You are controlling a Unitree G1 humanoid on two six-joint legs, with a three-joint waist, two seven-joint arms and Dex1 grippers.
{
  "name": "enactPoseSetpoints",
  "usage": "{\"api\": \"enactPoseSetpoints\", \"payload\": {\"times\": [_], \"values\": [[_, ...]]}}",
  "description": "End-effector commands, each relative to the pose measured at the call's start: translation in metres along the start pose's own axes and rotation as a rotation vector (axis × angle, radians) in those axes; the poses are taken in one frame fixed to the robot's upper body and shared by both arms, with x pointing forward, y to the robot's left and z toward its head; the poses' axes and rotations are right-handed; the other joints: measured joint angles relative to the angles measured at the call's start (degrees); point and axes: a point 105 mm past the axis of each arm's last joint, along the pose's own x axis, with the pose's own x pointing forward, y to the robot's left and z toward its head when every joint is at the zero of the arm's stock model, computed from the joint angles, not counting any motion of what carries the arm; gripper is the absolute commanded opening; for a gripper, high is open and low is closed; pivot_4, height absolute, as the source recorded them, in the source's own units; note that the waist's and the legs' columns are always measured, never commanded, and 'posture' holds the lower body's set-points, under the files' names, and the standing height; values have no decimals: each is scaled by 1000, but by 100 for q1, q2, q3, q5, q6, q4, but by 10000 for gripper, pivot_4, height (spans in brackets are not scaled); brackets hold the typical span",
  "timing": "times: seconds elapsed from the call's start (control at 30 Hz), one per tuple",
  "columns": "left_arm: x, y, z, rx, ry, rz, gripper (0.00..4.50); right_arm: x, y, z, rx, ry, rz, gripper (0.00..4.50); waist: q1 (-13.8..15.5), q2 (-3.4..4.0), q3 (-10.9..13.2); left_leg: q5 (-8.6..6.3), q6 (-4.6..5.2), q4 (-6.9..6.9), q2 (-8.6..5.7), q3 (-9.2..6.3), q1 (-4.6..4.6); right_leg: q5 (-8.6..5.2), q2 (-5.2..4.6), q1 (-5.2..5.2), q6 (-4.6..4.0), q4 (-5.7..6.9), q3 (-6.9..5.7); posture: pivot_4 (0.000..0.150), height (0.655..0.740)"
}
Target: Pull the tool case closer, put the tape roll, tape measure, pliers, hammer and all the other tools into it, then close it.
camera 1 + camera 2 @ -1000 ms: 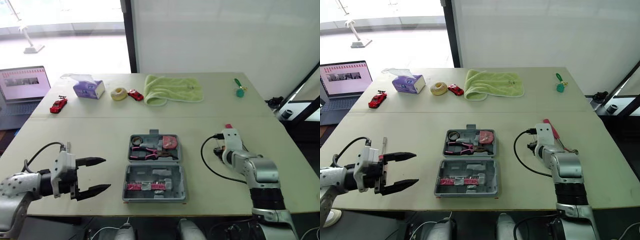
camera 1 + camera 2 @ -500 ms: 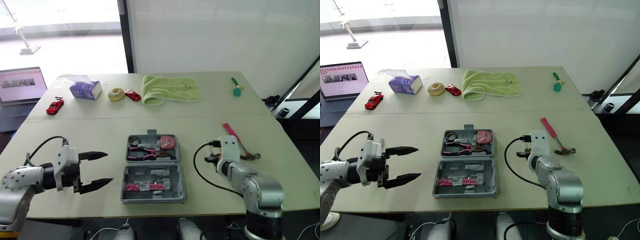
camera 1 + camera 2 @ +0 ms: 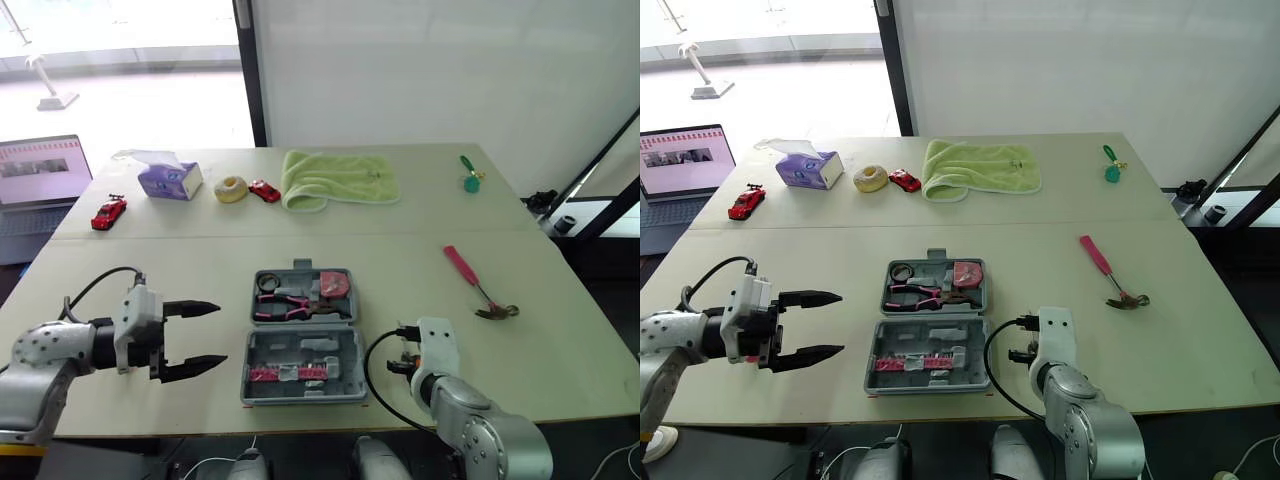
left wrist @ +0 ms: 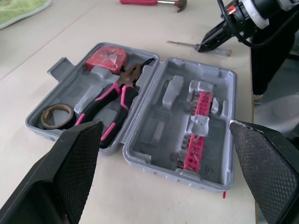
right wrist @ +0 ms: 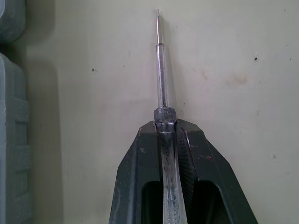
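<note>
Pale tabletop (image 3: 400,250) fills the scene in front of a white wall. At its far left a laptop (image 3: 40,180) is cut off by the frame edge. Along the back lie a red toy car (image 3: 108,212), a tissue box (image 3: 168,180), a cream-coloured roll (image 3: 233,188), a second small red car (image 3: 266,191) and a rumpled green towel (image 3: 340,178). The left gripper (image 3: 220,333) hovers at the near left with its two black fingers spread wide and nothing between them, pointing at the tool case (image 3: 345,365), which lies open and flat just beside it in the middle of the table. The case is grey moulded plastic. Its far half holds a dark tape roll (image 4: 57,115), pink-handled pliers (image 4: 114,100) and a red tape measure (image 4: 108,59), and its near half carries a row of pink bits (image 4: 196,140). Right of the case's near half, the right gripper (image 5: 166,123) is clamped on a screwdriver (image 5: 160,70) with a clear handle. The thin steel shaft sticks out past the fingertips over bare table, close beside the case wall. From the head views these fingers are hidden under the wrist housing, and whether the tip touches the table cannot be told. Further right and well apart from both grippers, the hammer (image 3: 472,284) lies flat, pink handle slanting away, steel head nearest. At the far right corner sits a small green object (image 3: 468,178), too small to make out.
</note>
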Motion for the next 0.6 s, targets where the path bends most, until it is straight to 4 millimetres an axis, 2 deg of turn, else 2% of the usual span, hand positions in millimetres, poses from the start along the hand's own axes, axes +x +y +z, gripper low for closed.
{"api": "enactPoseSetpoints", "payload": {"times": [0.03,0.1,0.23,0.3,0.33,0.37,0.43,0.53,0.6], "values": [[-4,4,5,42,2,2,45000,6,-1,-12,51,42,-13,14521,5,-4,-3,0,0,1,0,0,0,0,0,2,0,0,0,1500,7400],[-4,5,4,43,2,2,45000,3,-4,-7,54,20,-14,24532,23,-6,-4,0,0,2,0,0,0,0,-1,4,0,-1,0,1500,7400],[-5,5,3,38,2,1,45000,-11,-17,16,45,-65,-35,44794,45,-4,-2,0,0,2,-1,0,-3,0,-3,7,0,-7,0,1500,7400],[-5,6,3,41,1,5,45000,-24,-26,35,-21,-118,-18,44794,37,6,4,0,0,1,-1,0,-4,0,-3,5,0,-7,0,1500,7400],[-5,5,2,42,-2,7,45000,-32,-25,52,-96,-169,43,44794,31,10,7,0,0,2,-1,0,-5,0,-3,3,0,-8,0,1500,7400],[-5,4,1,41,-3,7,45000,-39,-20,68,-194,-212,126,44794,9,19,14,0,-1,3,-2,1,-6,1,-4,3,0,-8,0,1500,7400],[-4,-1,-1,36,-8,-3,45000,-53,-7,87,-452,-236,290,44794,-1,25,17,0,-1,7,-2,11,-1,1,-8,5,0,-9,7,1500,7400],[-4,-8,-6,29,3,-42,45000,-70,11,87,-874,-197,505,44794,8,32,24,-3,7,-8,0,7,3,-2,-1,5,4,-10,3,1500,7400],[-4,-9,-8,26,8,-60,45000,-75,15,82,-1092,-169,600,44794,19,29,25,-13,25,-8,5,-2,1,2,7,4,22,-10,-4,1500,7400]]}}
